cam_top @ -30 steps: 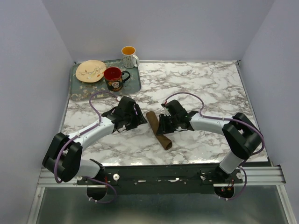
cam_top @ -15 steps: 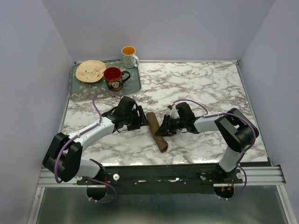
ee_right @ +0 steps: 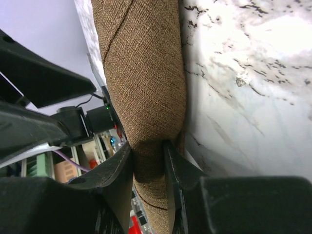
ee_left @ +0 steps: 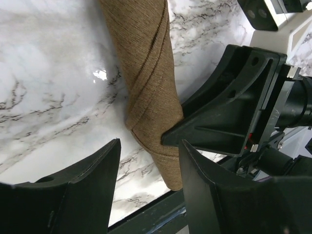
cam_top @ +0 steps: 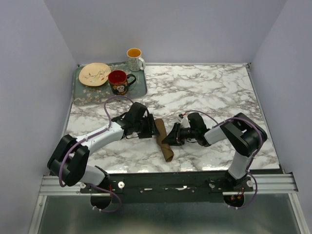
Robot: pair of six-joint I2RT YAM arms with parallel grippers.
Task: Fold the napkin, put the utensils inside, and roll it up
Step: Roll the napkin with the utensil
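Checking the overhead first: the napkin (cam_top: pixel 165 150) lies rolled into a slim tube on the marble surface (cam_top: pixel 214 92). Its long axis runs away from me, with the near end tipped slightly right. My right pincer (cam_top: pixel 169 139) meets the napkin's middle from its right. My left pincer (cam_top: pixel 150 129) sits just beside the napkin's far half, on its left.

Left wrist view: jaws apart, one end of the napkin (ee_left: pixel 146 73) showing in the gap, nothing gripped.

Right wrist view: fingers (ee_right: pixel 117 170) clamped across the napkin (ee_right: pixel 146 73), pinching a waist into it. No spoon showing; I reckon it's rolled inside. Right arm has the tube; left would need to close crosswise.
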